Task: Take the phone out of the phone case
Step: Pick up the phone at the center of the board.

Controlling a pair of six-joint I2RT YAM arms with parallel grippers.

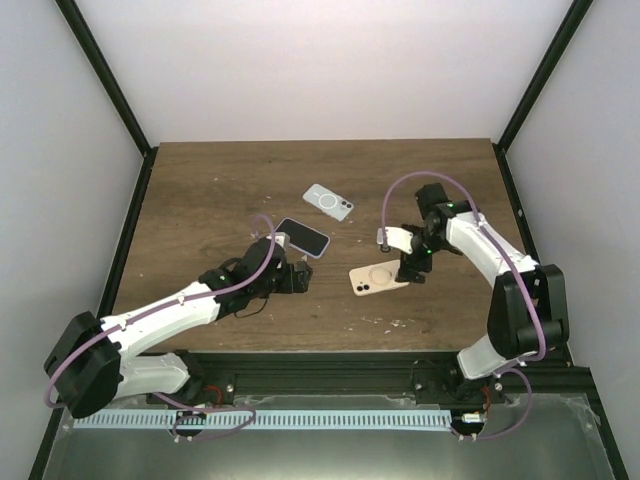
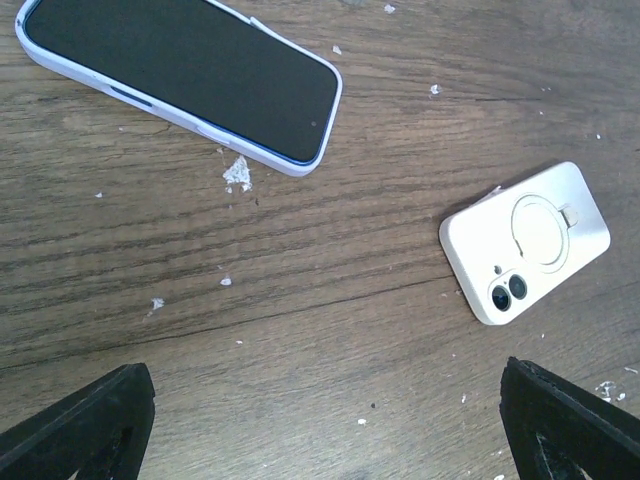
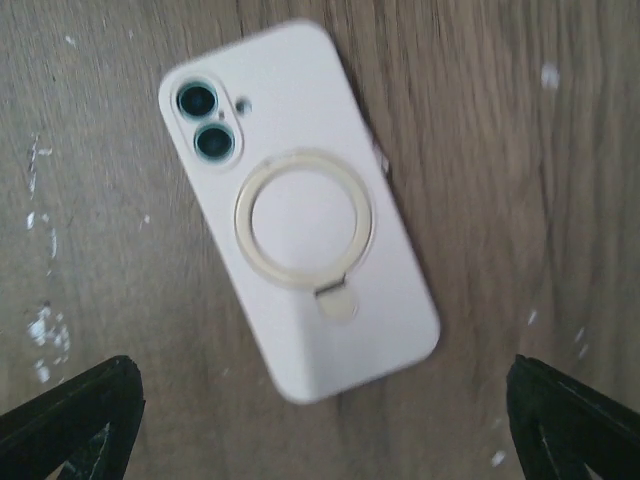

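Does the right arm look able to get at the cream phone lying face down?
Probably yes. The right gripper hangs open close over the cream phone, which lies flat on the table with nothing on it or between them.

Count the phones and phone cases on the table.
3. A grey one lies farthest back; a screen-up one lies just beyond the left gripper; a cream one lies face down by the right gripper. None looks hidden.

A cream cased phone (image 3: 300, 215) lies face down on the wooden table (image 3: 510, 140), the tool (image 3: 325, 425) spread wide.
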